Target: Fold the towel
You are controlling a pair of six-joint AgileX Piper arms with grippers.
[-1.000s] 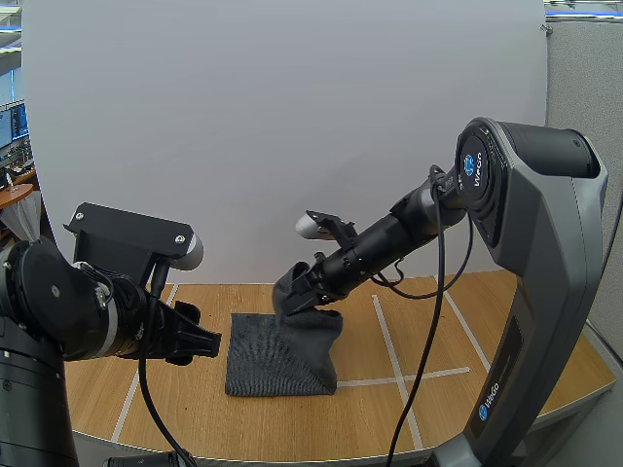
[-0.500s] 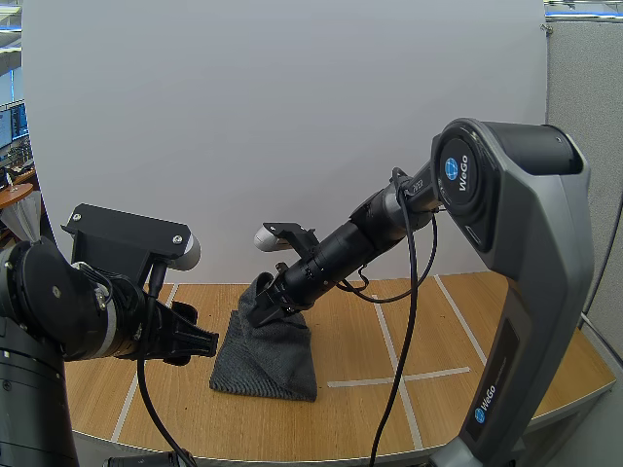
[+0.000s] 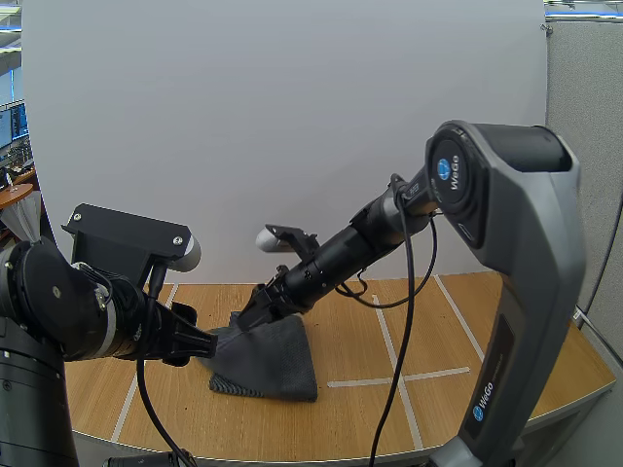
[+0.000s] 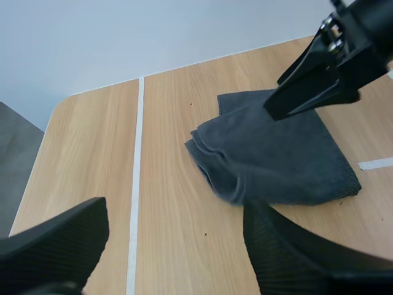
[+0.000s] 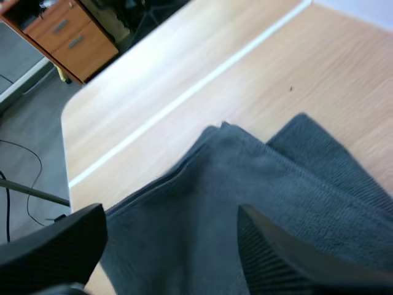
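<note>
A pale wooden table (image 3: 438,409) crossed by white tape lines carries one dark grey towel (image 3: 268,362), lying doubled over left of centre. The right gripper (image 3: 241,318) hangs over its 10 o'clock corner, fingers spread, pinching nothing. The left gripper (image 3: 201,342), also spread and empty, sits just beside the towel's 9 o'clock edge (the nearer arm for that side, I judge); the towel lies at its 3 o'clock. Two grippers, one towel.
</note>
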